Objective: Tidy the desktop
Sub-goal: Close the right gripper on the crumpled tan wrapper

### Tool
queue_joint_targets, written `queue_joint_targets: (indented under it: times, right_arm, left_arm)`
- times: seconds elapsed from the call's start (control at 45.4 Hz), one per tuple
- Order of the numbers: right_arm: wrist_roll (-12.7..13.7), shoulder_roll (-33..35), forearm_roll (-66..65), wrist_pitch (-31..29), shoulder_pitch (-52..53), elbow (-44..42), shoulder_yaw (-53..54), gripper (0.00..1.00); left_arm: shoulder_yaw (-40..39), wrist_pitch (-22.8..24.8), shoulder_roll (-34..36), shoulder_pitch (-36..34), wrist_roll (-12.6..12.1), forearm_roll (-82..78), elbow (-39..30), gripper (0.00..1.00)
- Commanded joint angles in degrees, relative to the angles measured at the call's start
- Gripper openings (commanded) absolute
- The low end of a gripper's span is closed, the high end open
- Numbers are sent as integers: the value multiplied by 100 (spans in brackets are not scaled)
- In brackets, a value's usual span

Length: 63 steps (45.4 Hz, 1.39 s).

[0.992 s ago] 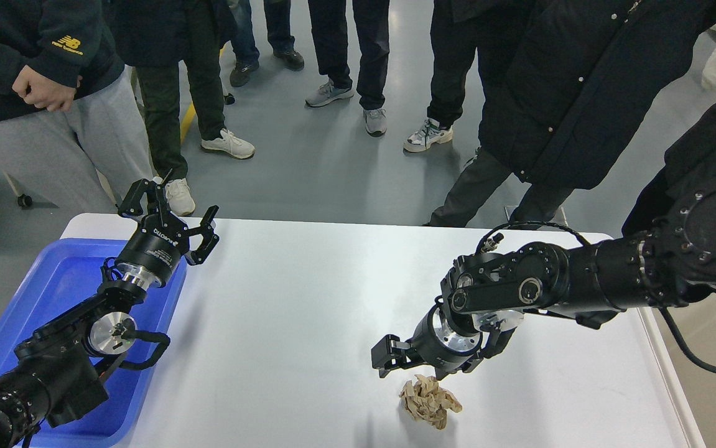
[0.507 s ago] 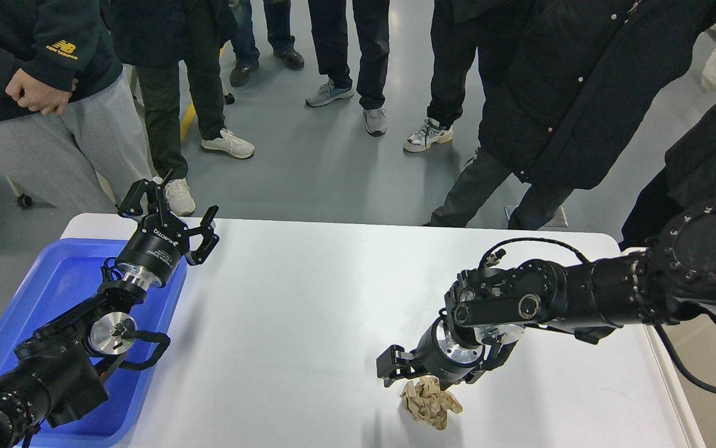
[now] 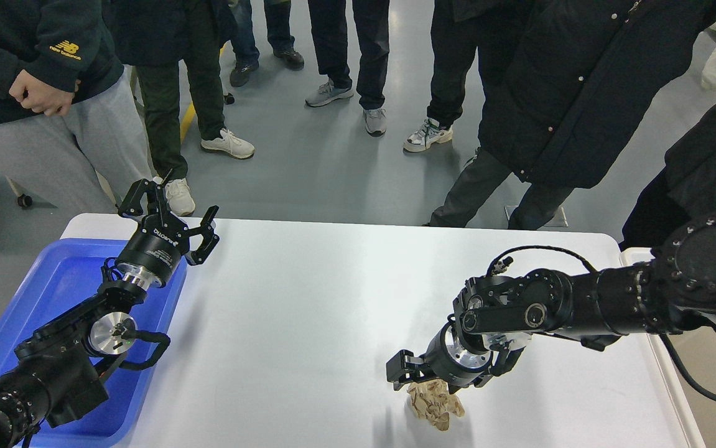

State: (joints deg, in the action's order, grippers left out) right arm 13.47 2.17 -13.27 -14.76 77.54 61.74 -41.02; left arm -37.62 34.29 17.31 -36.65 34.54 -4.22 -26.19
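The desktop (image 3: 308,311) is white and smooth, with rounded corners, standing on a grey floor (image 3: 333,155) — people (image 3: 557,93) crowd its far edge, legs and shoes in a row. A blue tray (image 3: 53,286) lies at the left end, reaching toward the near left corner. Most of the middle is bare between the two arms, from the far edge down to the near one.

The left gripper (image 3: 168,208) stands raised over the tray's far right corner, near the far edge, fingers spread wide and holding nothing.

A brown paper ball (image 3: 435,403) lies on the desktop right of centre, close to the near edge. The right gripper (image 3: 423,381) points down at it from above and just right; one finger (image 3: 398,371) sticks out to the left of the ball, apart from it, while the other is hidden behind the wrist (so whether the fingers are spread or pinching the paper cannot be told). The ball's top touches or sits just under the gripper body.
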Motion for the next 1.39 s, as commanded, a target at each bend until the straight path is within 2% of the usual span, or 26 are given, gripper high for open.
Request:
queue_joint_targets:
  times: [0.0, 0.661, 0.706, 0.728, 0.794, 0.86, 0.948, 0.992, 1.014, 1.367]
  right_arm:
    - [-2, 20, -150, 0, -195, -171, 24, 100]
    - [-55, 11, -484, 0, -670, -488, 182, 100]
    - [-63, 11, -484, 9, -679, -497, 199, 98]
    - [-63, 11, -484, 17, -688, -497, 217, 96]
    - [-63, 11, -493, 35, -688, -497, 244, 77]
    - [-72, 11, -501, 35, -688, -505, 244, 66]
    - [-72, 11, -624, 44, -688, -532, 244, 30]
    - [-72, 20, -712, 35, -688, -532, 244, 18]
    - [-72, 20, -738, 35, -688, -523, 235, 0]
    - [-63, 38, -739, 97, -653, -505, 235, 0]
  left_arm:
    - [0, 8, 0, 0, 0, 0, 0, 100]
    - [0, -1, 0, 0, 0, 0, 0, 100]
    - [0, -1, 0, 0, 0, 0, 0, 100]
    - [0, -1, 0, 0, 0, 0, 0, 100]
    - [0, -1, 0, 0, 0, 0, 0, 100]
    - [0, -1, 0, 0, 0, 0, 0, 100]
    - [0, -1, 0, 0, 0, 0, 0, 100]
    - [0, -1, 0, 0, 0, 0, 0, 100]
    - [0, -1, 0, 0, 0, 0, 0, 100]
    - [0, -1, 0, 0, 0, 0, 0, 100]
